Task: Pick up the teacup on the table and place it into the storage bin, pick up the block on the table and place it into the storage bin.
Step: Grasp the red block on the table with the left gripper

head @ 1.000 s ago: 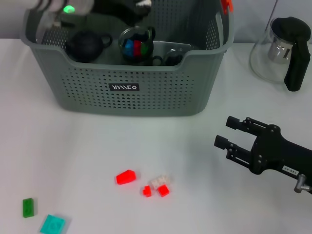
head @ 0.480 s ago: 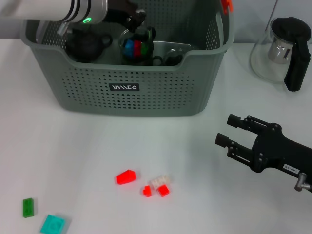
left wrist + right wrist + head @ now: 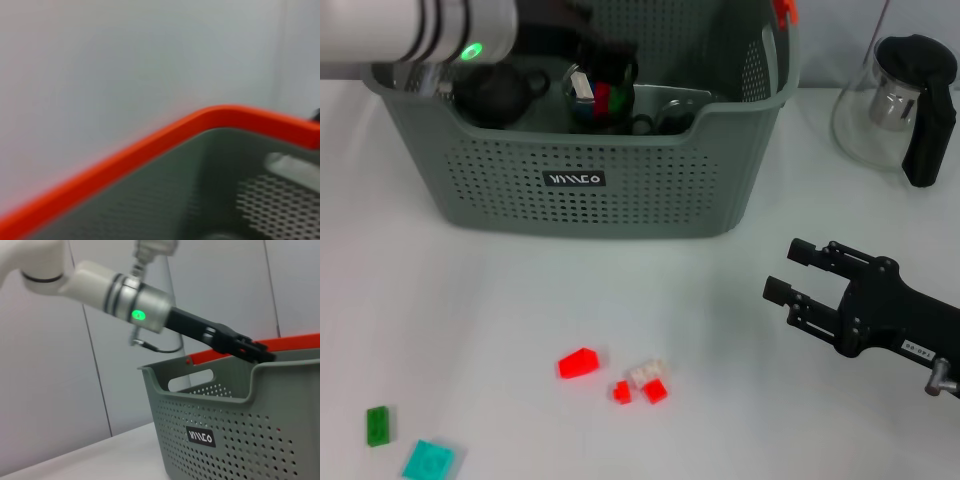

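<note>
Opening my left gripper (image 3: 582, 40) over the storage bin (image 3: 620, 190), I risk clipping its rim; right gripper (image 3: 790, 272) idles wide near the table's right edge.

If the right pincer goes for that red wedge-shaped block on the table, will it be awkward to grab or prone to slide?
The red wedge block looks like small hard plastic, so probably stiff and light. Its sloped top may let pads slip off; gripping the flat sides seems safer. On the smooth white table it could skid if nudged. The right pincer is open, well clear of it.
</note>
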Tool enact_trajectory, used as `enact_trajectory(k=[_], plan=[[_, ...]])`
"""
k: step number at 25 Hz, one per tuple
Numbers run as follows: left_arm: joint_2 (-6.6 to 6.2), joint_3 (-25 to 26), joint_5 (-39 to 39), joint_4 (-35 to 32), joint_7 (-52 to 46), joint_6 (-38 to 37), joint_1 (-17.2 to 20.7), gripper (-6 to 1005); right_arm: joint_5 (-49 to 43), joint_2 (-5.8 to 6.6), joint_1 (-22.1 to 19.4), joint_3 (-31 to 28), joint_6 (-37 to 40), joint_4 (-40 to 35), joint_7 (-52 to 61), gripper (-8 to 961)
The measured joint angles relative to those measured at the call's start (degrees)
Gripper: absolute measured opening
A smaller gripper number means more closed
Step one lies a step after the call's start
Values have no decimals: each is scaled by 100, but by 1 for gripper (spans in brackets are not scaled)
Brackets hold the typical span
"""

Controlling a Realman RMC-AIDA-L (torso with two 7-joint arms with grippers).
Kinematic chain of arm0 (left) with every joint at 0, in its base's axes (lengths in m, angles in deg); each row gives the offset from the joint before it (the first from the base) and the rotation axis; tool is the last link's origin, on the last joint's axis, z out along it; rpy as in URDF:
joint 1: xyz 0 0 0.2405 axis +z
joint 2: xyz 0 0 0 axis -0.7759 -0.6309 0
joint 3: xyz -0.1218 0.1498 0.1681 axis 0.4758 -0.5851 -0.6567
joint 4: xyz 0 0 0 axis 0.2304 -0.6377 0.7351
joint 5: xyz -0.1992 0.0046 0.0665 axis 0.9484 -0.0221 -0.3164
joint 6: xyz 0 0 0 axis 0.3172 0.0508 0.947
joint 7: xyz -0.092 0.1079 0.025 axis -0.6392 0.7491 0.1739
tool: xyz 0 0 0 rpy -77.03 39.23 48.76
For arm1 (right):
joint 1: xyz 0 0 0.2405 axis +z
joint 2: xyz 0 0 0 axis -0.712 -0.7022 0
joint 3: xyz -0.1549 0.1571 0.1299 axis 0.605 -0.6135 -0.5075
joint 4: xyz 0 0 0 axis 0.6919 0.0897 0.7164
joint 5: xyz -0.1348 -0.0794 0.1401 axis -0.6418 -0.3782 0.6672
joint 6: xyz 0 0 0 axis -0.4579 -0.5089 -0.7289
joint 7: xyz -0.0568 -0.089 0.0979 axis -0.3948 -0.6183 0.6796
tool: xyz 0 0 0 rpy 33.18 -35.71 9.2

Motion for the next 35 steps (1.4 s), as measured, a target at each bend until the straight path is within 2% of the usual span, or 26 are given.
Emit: enact_trajectory(k=[2, 5, 8, 11, 13, 19, 27, 31, 35], plan=[[-2, 22, 731, -330, 314, -559, 451, 614, 0, -1, -5, 0, -4, 1, -2, 639], [10, 323, 1776, -439, 1191, -1514, 1028, 656, 0, -1, -10, -5, -18, 0, -13, 639], [8, 1065, 2379, 276, 2624, -2576, 1320, 698, 0, -4, 14, -28, -36, 3, -15, 638], [-56, 1741, 2310, 1284, 4089, -3310, 1431, 726, 0, -13, 39, -51, -45, 8, -5, 638], [-76, 1951, 2201, 1700, 4906, -3438, 1597, 724, 0, -18, 43, -52, -45, 9, -3, 638], [13, 2120, 1955, 2152, 6739, -3393, 2115, 721, 0, -19, 53, -70, -45, 9, -1, 638], [-10, 2224, 1767, 2631, 6841, -3208, 2174, 718, 0, -19, 60, -71, -44, 17, 3, 637], [-26, 2206, 1369, 2863, 6773, -3024, 2059, 717, 0, -19, 60, -70, -43, 18, 8, 637], [-26, 2081, 1310, 2944, 6426, -2781, 1995, 717, 0, -19, 57, -70, -44, 18, 8, 638]])
